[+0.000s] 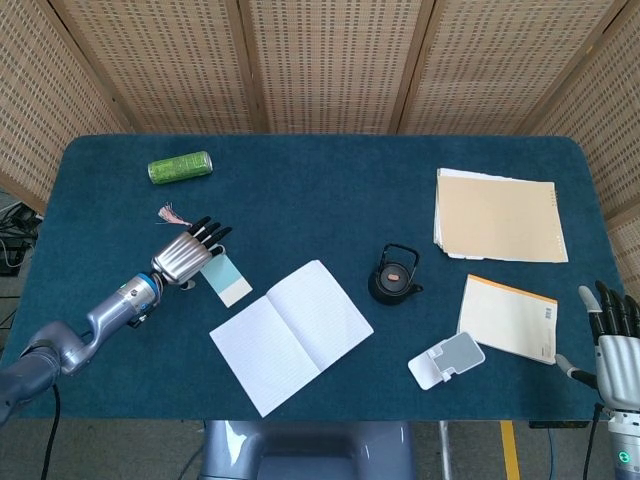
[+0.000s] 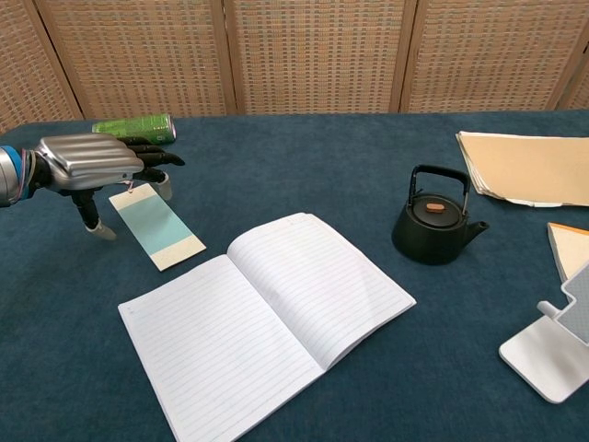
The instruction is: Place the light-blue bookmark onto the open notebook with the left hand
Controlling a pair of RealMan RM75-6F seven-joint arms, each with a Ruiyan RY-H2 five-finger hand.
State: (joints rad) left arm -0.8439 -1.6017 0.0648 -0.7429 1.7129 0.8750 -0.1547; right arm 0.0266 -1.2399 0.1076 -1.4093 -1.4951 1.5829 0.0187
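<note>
The light-blue bookmark [image 1: 226,279] [image 2: 158,229] lies flat on the blue table left of the open notebook [image 1: 291,335] [image 2: 262,318], its pink tassel [image 1: 168,212] pointing to the far left. My left hand [image 1: 186,257] [image 2: 92,162] hovers palm down over the bookmark's tassel end, fingers spread, holding nothing. The notebook lies open with blank lined pages. My right hand [image 1: 612,335] stands at the table's near right corner, fingers extended and empty.
A green can [image 1: 180,166] [image 2: 134,126] lies on its side at the far left. A black teapot [image 1: 395,274] [image 2: 434,228] stands right of the notebook. A tan folder [image 1: 497,215], an orange-edged pad [image 1: 508,317] and a white phone stand [image 1: 446,359] occupy the right side.
</note>
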